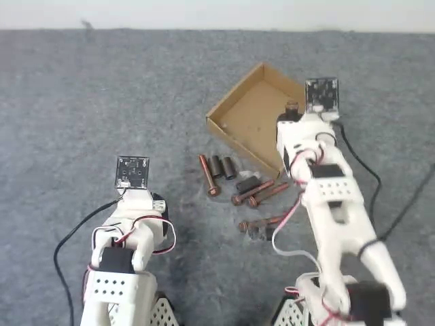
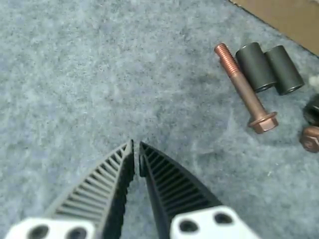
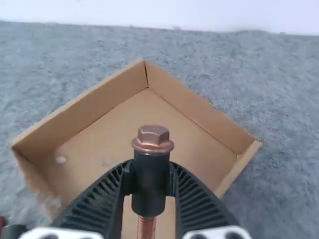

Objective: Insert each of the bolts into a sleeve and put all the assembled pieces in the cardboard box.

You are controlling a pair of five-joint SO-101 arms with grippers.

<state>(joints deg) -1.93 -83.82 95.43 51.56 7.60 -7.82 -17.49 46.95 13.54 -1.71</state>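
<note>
From above, loose bolts [image 1: 262,192] and sleeves [image 1: 221,166] lie on the carpet [image 1: 102,88] beside the cardboard box [image 1: 253,119]. The left gripper [image 2: 136,145] hangs pinched together, empty, over carpet. The right gripper [image 3: 150,172] clamps a sleeved bolt [image 3: 152,149] above the box's floor.

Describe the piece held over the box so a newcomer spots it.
Start at the cardboard box; the right gripper hangs over its floor. Between the fingers sits a copper bolt inside a black sleeve, the one piece not lying on the carpet.
</note>
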